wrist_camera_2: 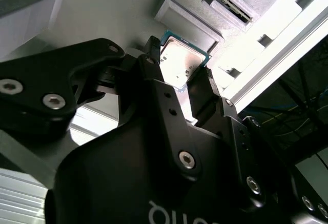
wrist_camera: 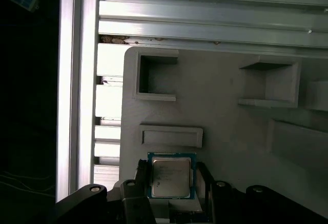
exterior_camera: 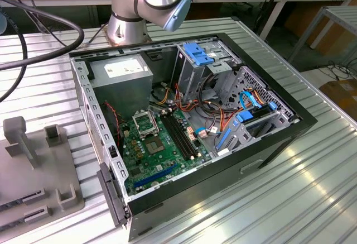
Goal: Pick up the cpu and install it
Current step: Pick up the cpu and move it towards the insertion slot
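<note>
The cpu (wrist_camera: 170,175) is a thin silvery square with a green rim, and it sits between the two black fingers of my gripper (wrist_camera: 172,179). The gripper is shut on it by two opposite edges, with its metal face turned to the camera. In the second wrist view the cpu (wrist_camera_2: 180,60) shows between the fingertips (wrist_camera_2: 152,47) of the gripper (wrist_camera_2: 179,64), held above the grey fixture plate (wrist_camera: 220,116). The open computer case (exterior_camera: 184,115) lies on the table, and the metal-framed socket (exterior_camera: 146,124) is on its green motherboard.
The grey fixture plate (exterior_camera: 39,177) with raised pockets and slots sits at the exterior view's left, beside the case on the ribbed aluminium table (exterior_camera: 279,199). The arm's base (exterior_camera: 128,23) stands behind the case. Black cables (exterior_camera: 33,37) run across the table's far left.
</note>
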`<state>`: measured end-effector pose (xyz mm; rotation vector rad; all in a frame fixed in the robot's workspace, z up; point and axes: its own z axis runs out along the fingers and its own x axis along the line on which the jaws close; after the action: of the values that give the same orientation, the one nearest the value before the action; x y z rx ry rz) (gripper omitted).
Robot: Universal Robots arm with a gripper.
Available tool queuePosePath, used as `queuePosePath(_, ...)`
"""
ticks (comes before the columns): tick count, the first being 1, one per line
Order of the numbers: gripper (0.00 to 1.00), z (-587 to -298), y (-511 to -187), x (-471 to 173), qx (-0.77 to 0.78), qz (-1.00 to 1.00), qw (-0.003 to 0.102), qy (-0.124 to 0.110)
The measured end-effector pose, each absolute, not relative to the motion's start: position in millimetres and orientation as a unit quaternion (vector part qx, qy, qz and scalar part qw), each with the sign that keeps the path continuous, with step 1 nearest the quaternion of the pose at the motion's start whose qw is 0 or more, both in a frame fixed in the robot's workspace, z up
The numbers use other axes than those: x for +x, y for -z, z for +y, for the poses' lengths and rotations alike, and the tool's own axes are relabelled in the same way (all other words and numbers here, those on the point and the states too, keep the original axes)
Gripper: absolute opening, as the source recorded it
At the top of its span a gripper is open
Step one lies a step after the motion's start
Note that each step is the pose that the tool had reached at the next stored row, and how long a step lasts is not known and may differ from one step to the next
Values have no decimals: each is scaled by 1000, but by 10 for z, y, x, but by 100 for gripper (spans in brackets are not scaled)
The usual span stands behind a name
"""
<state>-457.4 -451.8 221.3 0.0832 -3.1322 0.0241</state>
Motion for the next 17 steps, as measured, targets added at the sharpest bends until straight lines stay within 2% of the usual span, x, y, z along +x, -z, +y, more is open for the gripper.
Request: queuePosePath(17, 47, -4518, -2293, -4574, 27, -1000, 4, -8)
